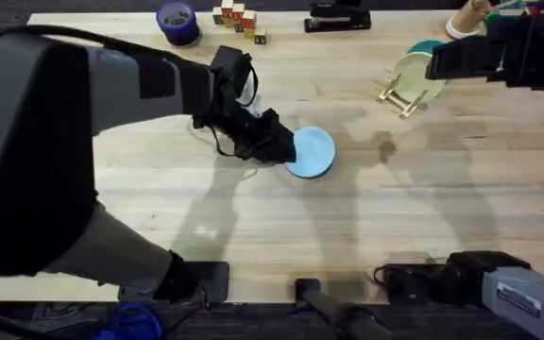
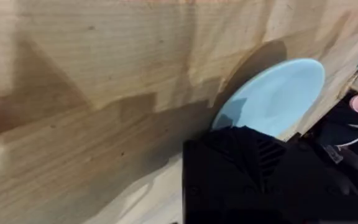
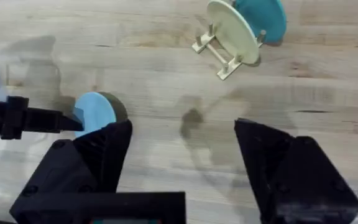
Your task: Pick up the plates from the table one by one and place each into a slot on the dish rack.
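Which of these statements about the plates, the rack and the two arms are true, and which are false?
1. The light blue plate is in the left gripper. True.
2. The dish rack holds no plates. False: a cream plate and a teal plate stand in it.
3. The right gripper has its fingers open. True.
4. The right gripper holds the cream plate. False: it holds nothing.
5. The tape roll lies beside the dish rack. False: it lies at the table's far edge, well apart.

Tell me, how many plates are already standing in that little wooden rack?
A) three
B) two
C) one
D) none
B: the dish rack holds a cream plate and a teal plate upright in its slots, while the light blue plate is at the left end effector mid-table.
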Robot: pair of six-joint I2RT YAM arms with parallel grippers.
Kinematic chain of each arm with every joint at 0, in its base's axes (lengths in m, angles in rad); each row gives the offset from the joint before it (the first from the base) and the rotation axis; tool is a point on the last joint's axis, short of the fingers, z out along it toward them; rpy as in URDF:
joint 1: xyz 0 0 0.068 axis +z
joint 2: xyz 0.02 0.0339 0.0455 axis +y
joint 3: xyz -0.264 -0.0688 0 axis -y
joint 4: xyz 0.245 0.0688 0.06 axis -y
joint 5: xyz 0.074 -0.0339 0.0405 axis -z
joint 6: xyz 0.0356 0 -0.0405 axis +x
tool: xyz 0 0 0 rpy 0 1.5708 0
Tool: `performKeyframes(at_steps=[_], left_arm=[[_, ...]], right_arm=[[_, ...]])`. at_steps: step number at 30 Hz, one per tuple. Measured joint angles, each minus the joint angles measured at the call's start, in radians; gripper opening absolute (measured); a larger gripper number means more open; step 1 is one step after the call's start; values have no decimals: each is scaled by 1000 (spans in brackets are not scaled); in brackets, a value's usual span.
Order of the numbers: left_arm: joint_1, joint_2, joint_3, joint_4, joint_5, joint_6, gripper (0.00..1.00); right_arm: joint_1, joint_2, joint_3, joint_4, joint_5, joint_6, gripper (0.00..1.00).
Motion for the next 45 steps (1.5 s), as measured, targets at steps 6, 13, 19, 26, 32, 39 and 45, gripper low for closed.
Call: performKeyframes(at_steps=[6, 13, 19, 26, 32, 39, 45], left_arm=[[0, 0, 0, 0, 0, 0, 43], [0, 0, 0, 0, 0, 0, 41], [0, 0, 0, 0, 0, 0, 41], [0, 0, 0, 0, 0, 0, 41], [0, 0, 0, 0, 0, 0, 41], [0, 0, 0, 0, 0, 0, 41], [0, 0, 0, 1, 0, 0, 41]], right_arm=[[0, 0, 0, 0, -19, 44, 994], [3, 0, 0, 12, -94, 154, 993], [11, 34, 2, -40, -152, 193, 993], [11, 153, 3, -109, -182, 212, 994], [36, 231, 2, -59, -289, 205, 994], [79, 237, -109, 67, -344, 209, 994], [102, 237, -285, 237, -378, 243, 994]])
